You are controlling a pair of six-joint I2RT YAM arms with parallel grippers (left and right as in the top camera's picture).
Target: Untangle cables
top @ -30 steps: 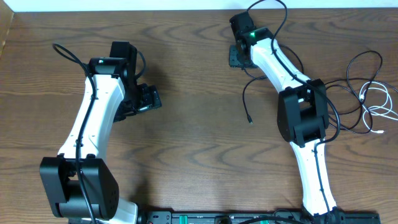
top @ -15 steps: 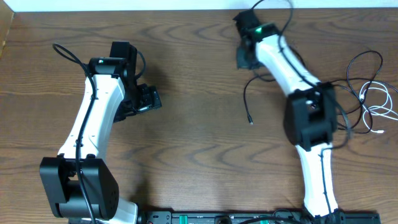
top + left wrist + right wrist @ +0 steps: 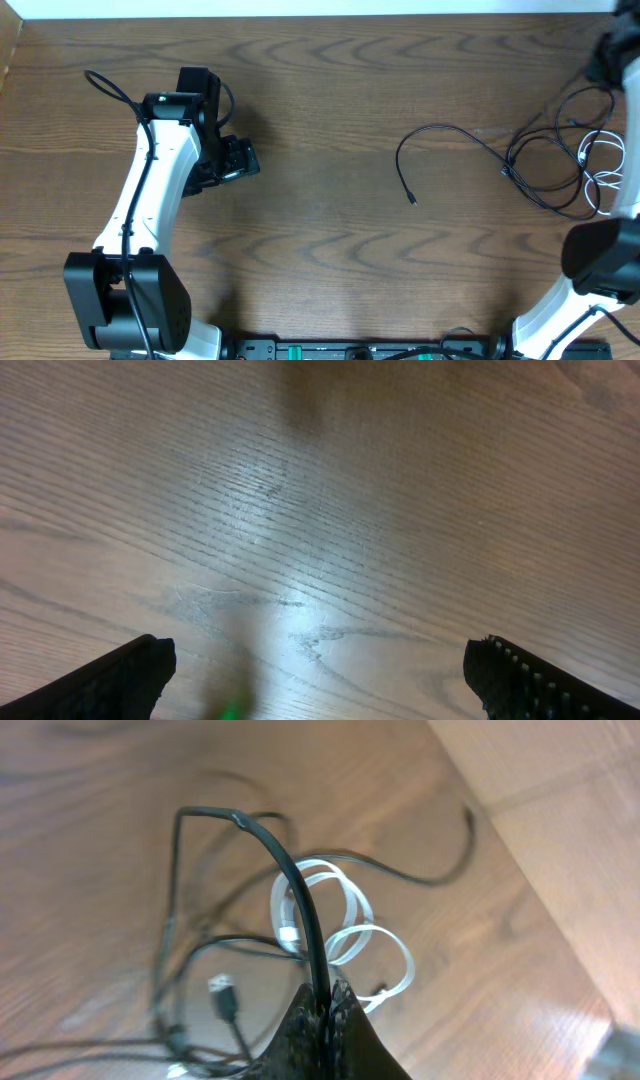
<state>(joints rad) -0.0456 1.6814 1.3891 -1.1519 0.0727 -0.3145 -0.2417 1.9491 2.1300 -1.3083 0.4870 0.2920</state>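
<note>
Cables are all on the right half of the worktop (image 3: 320,260). The tangle of black cords (image 3: 508,170) lies in loose overlapping loops near the right edge. The white cord (image 3: 598,178) is looped in among them, crossing the black ones. 1 long black strand (image 3: 450,130) runs left out of the tangle, arcs over and ends free at a small plug (image 3: 412,200) near worktop centre, well apart from the rest.

Right claw (image 3: 328,1005) is pinched together on a black cord (image 3: 290,870), which rises out of the fingertips and bends over above the pile. Under it in the right wrist view is the white cord (image 3: 345,925) in a few flat loops, plus a flat plug end (image 3: 222,990) lying on the wood. Can't tell if the clamped cord is the long strand. Overhead, that claw is at the top-right corner, mostly cut off by the frame.

Left claw (image 3: 320,652): fingers wide apart, nothing between them, bare wood below. Overhead it sits on the left half, well apart from all cables.
</note>
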